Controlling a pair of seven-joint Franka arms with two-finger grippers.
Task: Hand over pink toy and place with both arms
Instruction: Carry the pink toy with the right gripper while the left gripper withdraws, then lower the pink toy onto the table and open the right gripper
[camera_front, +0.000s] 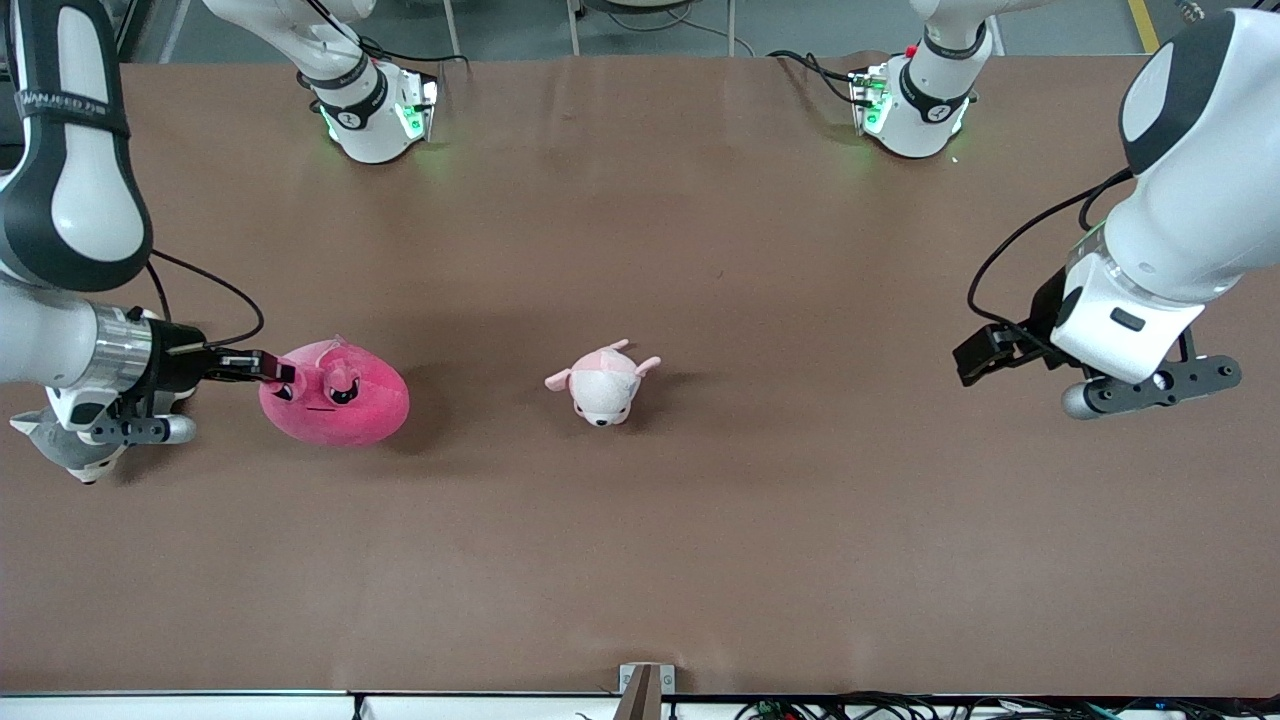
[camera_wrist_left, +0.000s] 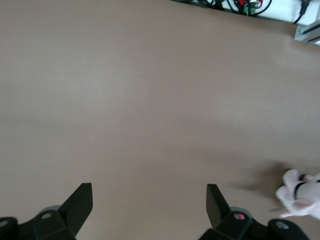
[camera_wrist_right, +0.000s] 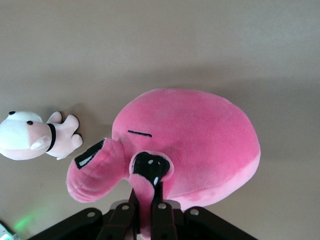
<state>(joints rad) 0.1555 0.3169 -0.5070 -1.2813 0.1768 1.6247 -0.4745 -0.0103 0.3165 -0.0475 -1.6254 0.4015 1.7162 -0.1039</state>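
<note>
The pink toy (camera_front: 335, 395), a round hot-pink plush with dark angry eyes, is at the right arm's end of the table. My right gripper (camera_front: 285, 372) is shut on one of its small ears. The right wrist view shows the fingers (camera_wrist_right: 162, 212) pinching that ear, with the toy's body (camera_wrist_right: 190, 140) just past them. I cannot tell whether the toy rests on the table or hangs just above it. My left gripper (camera_front: 975, 360) moves open and empty above the left arm's end of the table. Its wrist view (camera_wrist_left: 150, 192) shows only bare table between the jaws.
A small pale pink-and-white plush (camera_front: 603, 383) lies near the table's middle, between the two grippers, and shows in both wrist views (camera_wrist_left: 302, 195) (camera_wrist_right: 35, 135). A grey-and-white plush dog (camera_front: 60, 450) lies partly hidden under the right arm's wrist.
</note>
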